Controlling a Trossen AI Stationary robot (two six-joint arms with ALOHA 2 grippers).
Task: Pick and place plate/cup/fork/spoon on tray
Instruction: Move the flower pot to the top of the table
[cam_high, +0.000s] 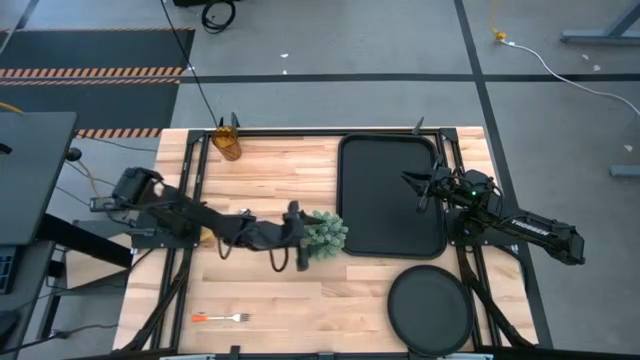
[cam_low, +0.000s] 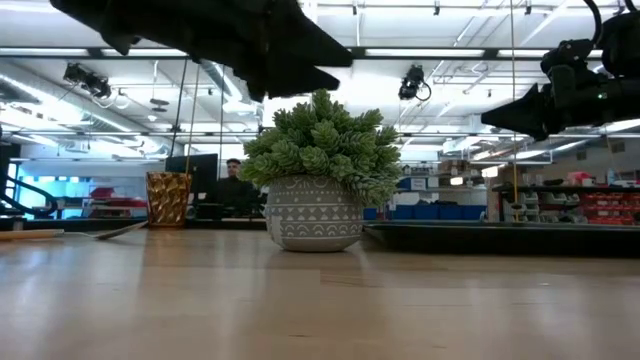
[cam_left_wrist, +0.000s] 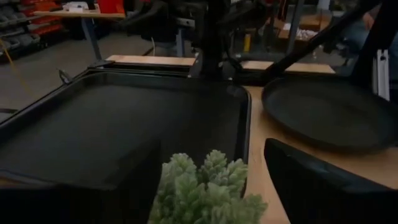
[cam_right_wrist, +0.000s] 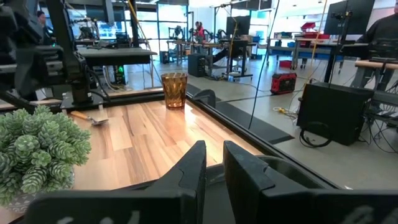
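Left end effector (cam_high: 300, 236) hovers mid-worktop, fingers spread wide above the potted plant (cam_high: 324, 234), just left of the tray (cam_high: 392, 195). Right end effector (cam_high: 418, 192) hangs over the tray's right side, fingers nearly together, empty. Cup (cam_high: 228, 143) far left, fork (cam_high: 221, 318) near left, plate (cam_high: 429, 305) near right.

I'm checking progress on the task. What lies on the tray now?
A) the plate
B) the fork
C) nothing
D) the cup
C: the tray is bare, while the plate, cup and fork all sit on the table.
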